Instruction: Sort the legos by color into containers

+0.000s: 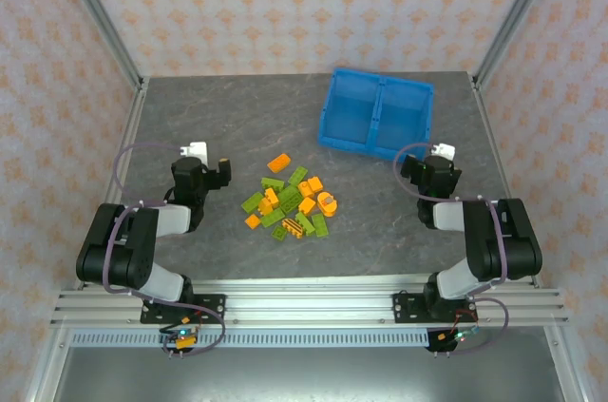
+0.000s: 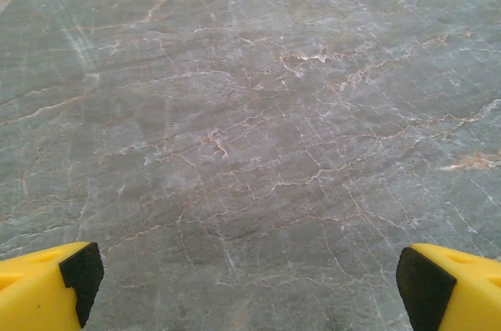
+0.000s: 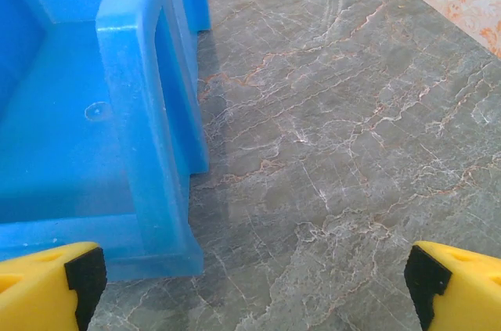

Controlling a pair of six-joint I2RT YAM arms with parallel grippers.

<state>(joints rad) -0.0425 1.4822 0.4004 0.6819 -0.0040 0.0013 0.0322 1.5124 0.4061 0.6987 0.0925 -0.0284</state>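
Legos (image 1: 290,201), lime green and orange, lie in a loose heap on the grey marbled table (image 1: 237,117), roughly midway between the two arms and well apart from both grippers. Nearest in the top view, the arm bases sit on an aluminium rail (image 1: 304,305) along the table's near edge. Beyond it, the left gripper (image 1: 201,162) hangs over bare stone to the left of the heap. Its wrist view shows its yellow, black-padded fingers (image 2: 39,284) spread wide with nothing between them. The right gripper (image 1: 432,170) stands to the right of the heap, and its fingers (image 3: 462,288) are likewise wide apart and hold nothing. At the near edge of the heap lies the dark-striped brick (image 1: 294,226), with a rounded orange piece (image 1: 328,202) farther back and to its right. A single orange brick (image 1: 278,162) sits at the heap's far edge. Farther back and to the right stands the blue bin (image 1: 366,145), turned slightly askew, its middle wall (image 1: 378,112) splitting it into a left compartment (image 1: 350,115) and a right compartment (image 1: 407,119). The bin's near right corner is close ahead of the right gripper, and in the right wrist view it rises just beyond the left finger. Patterned cream wallpaper (image 1: 285,3) closes the far side.
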